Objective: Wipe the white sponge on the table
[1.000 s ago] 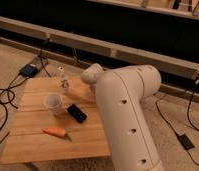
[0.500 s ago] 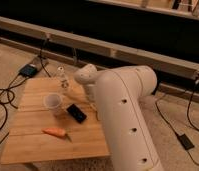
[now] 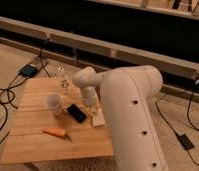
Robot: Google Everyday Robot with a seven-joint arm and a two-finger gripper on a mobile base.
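Observation:
The white sponge (image 3: 99, 120) lies flat at the right edge of the table (image 3: 38, 147), a low table with a light wooden plank top. My gripper (image 3: 92, 107) hangs down from the white arm, right above the sponge's far-left end and at or close to its surface. The arm's large white body (image 3: 130, 115) covers the table's right edge and part of the sponge.
A black phone (image 3: 76, 113) lies just left of the sponge. A translucent white cup (image 3: 54, 103), an orange carrot (image 3: 55, 132) and a clear bottle (image 3: 63, 80) stand on the table. Cables and a blue device (image 3: 29, 70) lie on the floor at left.
The arm's end has swung slightly left and its gripper has moved level along the table's right edge. The sponge has moved with the gripper; the other objects on the table have not moved.

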